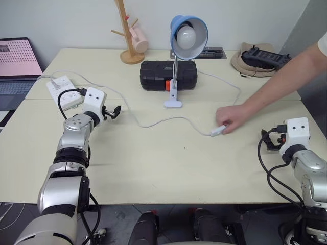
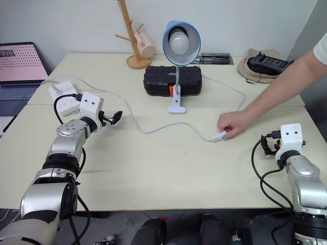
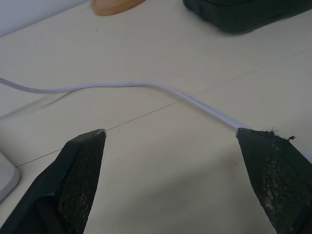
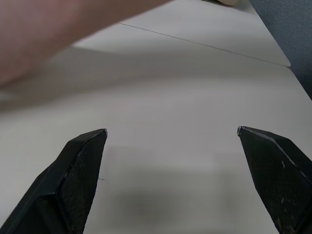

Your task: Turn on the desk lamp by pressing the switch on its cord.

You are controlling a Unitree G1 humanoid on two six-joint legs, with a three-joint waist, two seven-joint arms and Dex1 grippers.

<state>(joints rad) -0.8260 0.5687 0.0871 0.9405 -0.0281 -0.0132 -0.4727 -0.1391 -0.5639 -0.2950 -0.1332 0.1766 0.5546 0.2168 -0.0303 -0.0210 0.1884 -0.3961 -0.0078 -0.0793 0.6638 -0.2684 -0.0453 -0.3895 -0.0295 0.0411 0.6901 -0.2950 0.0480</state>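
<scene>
- The left arm [image 1: 71,153] has silver shells with black joint bands.
- Each wrist ends in a white, boxy block with small round holes, as on the right arm [image 1: 297,133].
- Black cables loop beside both wrists.
- The pincer fingers [image 3: 80,180] are black, wedge-shaped, with rough-textured inner pads.
- The person's arm [image 1: 286,76] shows a white short sleeve edge.

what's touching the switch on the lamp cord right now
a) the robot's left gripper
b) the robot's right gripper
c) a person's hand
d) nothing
c: a person's hand rests on the switch on the cord, while the left gripper and right gripper are both open and away from it.
</scene>
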